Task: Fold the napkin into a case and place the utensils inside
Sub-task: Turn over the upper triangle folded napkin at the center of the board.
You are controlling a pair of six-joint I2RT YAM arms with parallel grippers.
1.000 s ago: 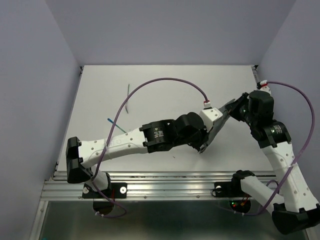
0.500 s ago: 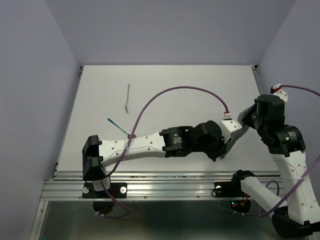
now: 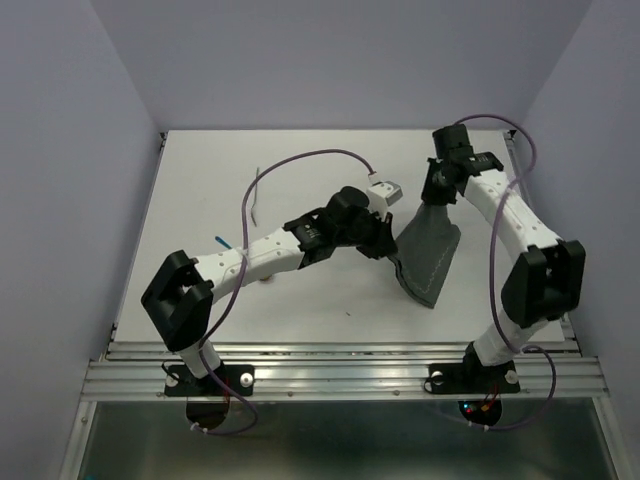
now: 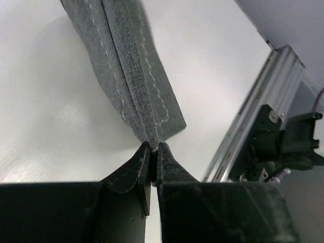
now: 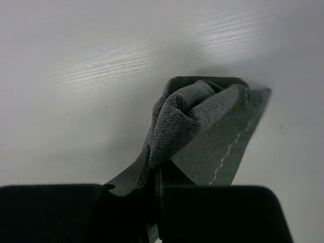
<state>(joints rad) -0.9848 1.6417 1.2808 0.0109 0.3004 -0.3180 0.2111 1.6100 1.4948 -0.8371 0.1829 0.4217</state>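
Note:
The dark grey napkin (image 3: 427,252) lies folded and partly lifted at the table's right middle, with its point toward the front. My left gripper (image 3: 388,246) is shut on its left folded edge (image 4: 132,86), seen close in the left wrist view. My right gripper (image 3: 437,196) is shut on its bunched far end (image 5: 188,117). The slim grey utensil (image 3: 256,198) lies at the far left. The spoon's teal handle (image 3: 221,241) shows beside my left arm, which hides its red bowl.
The left arm (image 3: 270,255) stretches across the table's middle with its purple cable (image 3: 300,160) looping above. The metal rail (image 3: 330,352) runs along the front edge. The right arm's base (image 4: 286,144) shows in the left wrist view.
Both grippers moved down toward the table. The napkin now hangs spread between them.

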